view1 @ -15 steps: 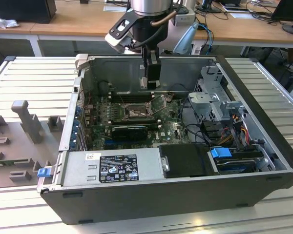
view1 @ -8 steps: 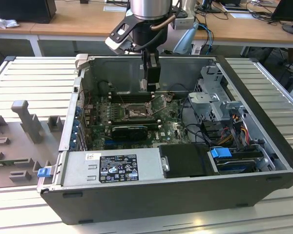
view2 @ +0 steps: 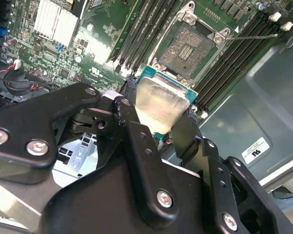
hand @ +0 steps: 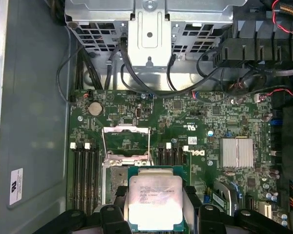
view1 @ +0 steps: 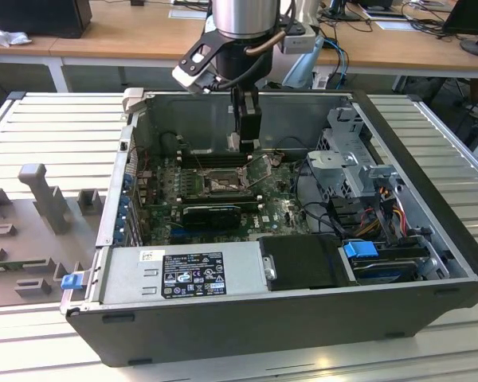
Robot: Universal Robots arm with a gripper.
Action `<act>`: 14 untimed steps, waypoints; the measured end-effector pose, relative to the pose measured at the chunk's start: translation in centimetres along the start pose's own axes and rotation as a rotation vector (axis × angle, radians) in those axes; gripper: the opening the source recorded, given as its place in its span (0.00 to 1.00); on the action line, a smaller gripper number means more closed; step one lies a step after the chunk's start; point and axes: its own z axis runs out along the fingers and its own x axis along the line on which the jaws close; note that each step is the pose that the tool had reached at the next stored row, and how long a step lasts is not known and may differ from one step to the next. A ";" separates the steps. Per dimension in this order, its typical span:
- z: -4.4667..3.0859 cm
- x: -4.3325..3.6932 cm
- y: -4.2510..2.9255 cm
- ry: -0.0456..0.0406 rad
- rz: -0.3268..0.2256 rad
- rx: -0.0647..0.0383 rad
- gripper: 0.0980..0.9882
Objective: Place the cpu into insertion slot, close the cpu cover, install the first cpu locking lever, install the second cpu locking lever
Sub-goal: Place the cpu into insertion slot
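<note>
My gripper [view2: 158, 117] is shut on the cpu [view2: 162, 103], a flat square chip with a pale silvery face, pinched by its edges between the two black fingers [view2: 184, 127]. In the first wrist view the cpu [hand: 155, 202] hangs over the near edge of the insertion slot [hand: 115, 181]. The cpu cover [hand: 126, 140] stands flipped open beside it. In the second wrist view, the slot [view2: 189, 46] shows its brownish contact field bare, with a thin wire locking lever [view2: 256, 35] swung out. The exterior view has the gripper [view1: 245, 137] inside the open computer case, a little above the slot [view1: 223, 181].
Black memory slots [hand: 85, 175] flank the socket on both sides. A ribbed heat sink [hand: 237, 152] sits on the green board. A metal drive cage [hand: 149, 34] with black cables, a long black card [view1: 211, 213] and the power supply [view1: 183, 274] crowd the case walls.
</note>
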 end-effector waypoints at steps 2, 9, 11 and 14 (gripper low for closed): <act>0.14 0.00 -0.01 0.0000 0.000 0.000 0.49; 0.60 0.00 -0.05 -0.0001 0.001 0.000 0.49; 0.69 -0.01 -0.06 0.0001 0.001 0.000 0.49; 0.85 -0.01 -0.07 0.0000 0.001 0.000 0.49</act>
